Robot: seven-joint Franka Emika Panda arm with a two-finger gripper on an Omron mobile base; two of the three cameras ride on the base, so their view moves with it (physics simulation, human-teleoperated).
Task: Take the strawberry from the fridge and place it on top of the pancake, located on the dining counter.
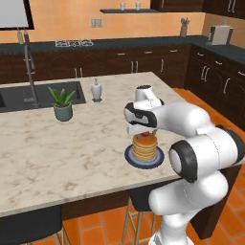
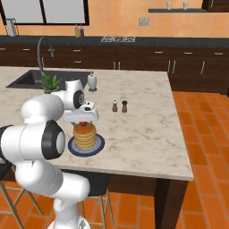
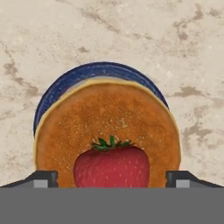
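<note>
The strawberry [image 3: 111, 165] lies on top of the pancake [image 3: 109, 118], a golden-brown stack on a dark blue plate [image 3: 87, 72]. The stack stands near the front edge of the dining counter [image 1: 57, 148]. My gripper [image 3: 111, 179] points straight down over it and is open. Its fingertips [image 3: 43, 178] stand clear of the fruit on both sides. From the base, the strawberry [image 1: 145, 135] [image 2: 83, 124] shows as a red dot between the gripper [image 1: 142, 130] [image 2: 82, 120] and the pancake [image 1: 144, 147] [image 2: 84, 136].
A potted plant [image 1: 62, 103] and a white soap dispenser [image 1: 96, 90] stand by the sink [image 1: 28, 95] with its tall faucet. Salt and pepper shakers [image 2: 119, 106] sit right of the plate. Dark stools [image 1: 28, 225] are tucked under the counter's front edge.
</note>
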